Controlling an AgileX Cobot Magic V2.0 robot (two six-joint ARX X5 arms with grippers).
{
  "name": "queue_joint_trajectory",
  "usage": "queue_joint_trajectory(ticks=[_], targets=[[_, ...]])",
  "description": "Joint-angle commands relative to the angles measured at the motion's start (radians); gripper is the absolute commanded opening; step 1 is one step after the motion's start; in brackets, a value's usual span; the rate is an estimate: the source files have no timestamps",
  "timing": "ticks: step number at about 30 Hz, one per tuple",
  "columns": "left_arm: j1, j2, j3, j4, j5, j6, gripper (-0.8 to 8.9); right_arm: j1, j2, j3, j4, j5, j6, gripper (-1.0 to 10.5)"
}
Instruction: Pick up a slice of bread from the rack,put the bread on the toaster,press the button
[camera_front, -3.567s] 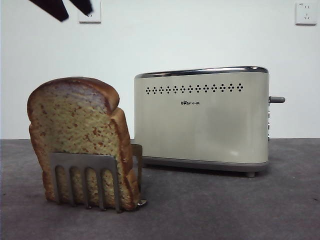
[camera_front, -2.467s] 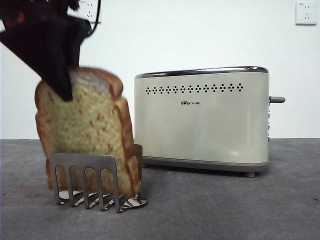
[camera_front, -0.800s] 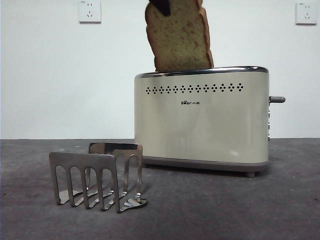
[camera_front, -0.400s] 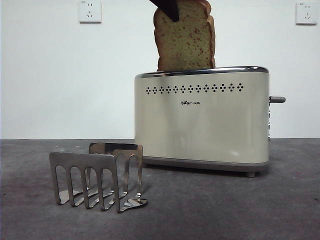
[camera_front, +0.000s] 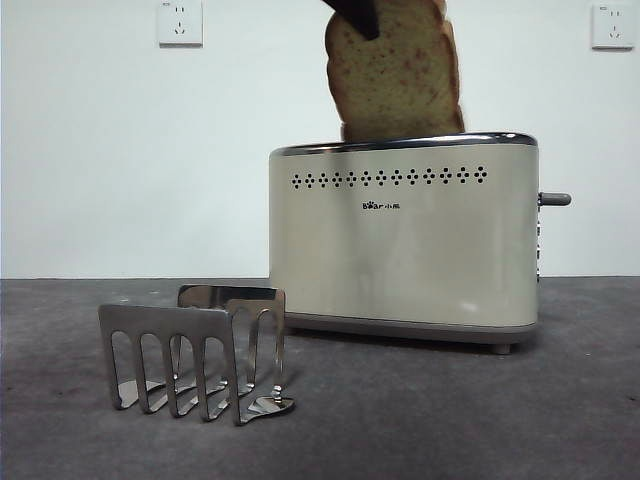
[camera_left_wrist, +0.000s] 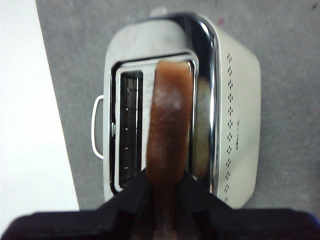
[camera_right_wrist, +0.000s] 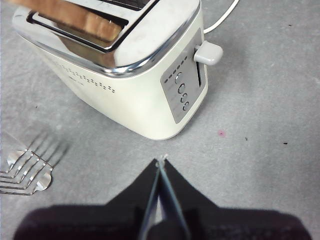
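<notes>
The slice of bread (camera_front: 395, 75) hangs tilted over the cream toaster (camera_front: 400, 250), its lower edge hidden behind the chrome rim. My left gripper (camera_left_wrist: 165, 178) is shut on the slice's brown crust (camera_left_wrist: 170, 120), above the slot nearer the vented side; in the front view it shows as a black tip (camera_front: 355, 12) at the top. The other slot (camera_left_wrist: 129, 130) is empty. The steel rack (camera_front: 190, 350) stands empty at the front left. The grey button (camera_front: 555, 199) sticks out of the toaster's right end. My right gripper (camera_right_wrist: 160, 167) hovers shut, short of the button (camera_right_wrist: 209, 52).
A white cord (camera_right_wrist: 222, 17) runs off behind the toaster's button end. Small round control knobs (camera_right_wrist: 181, 90) sit on that narrow end below the lever. The rack (camera_right_wrist: 22, 167) lies off the toaster's vented side. Two wall sockets (camera_front: 180, 22) are on the back wall.
The left gripper lifted the slice out of the rack and carried it right, over the toaster. In the last second it shifted further right along the top and tilted slightly.
</notes>
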Motion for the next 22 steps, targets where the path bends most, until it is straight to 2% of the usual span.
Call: queue_joint_trajectory(ticks=[1,9,13,15,22], targets=[[-0.005,0.013,0.002,0.006,0.010,-0.013,-0.11,0.000,0.000,0.004,0.004,-0.002,-0.009,0.0],[0.005,0.014,0.002,-0.009,-0.008,-0.022,-0.11,0.000,0.000,0.004,0.003,-0.002,-0.009,0.0],[0.008,0.031,0.002,-0.011,-0.110,-0.020,-0.11,0.000,0.000,0.004,0.003,-0.002,-0.009,0.0],[0.011,0.043,0.002,-0.008,-0.128,-0.017,-0.11,0.000,0.000,0.004,0.004,-0.002,-0.009,0.0],[0.012,0.079,0.002,0.020,-0.101,-0.014,-0.11,0.000,0.000,0.004,0.003,-0.002,-0.009,0.0]])
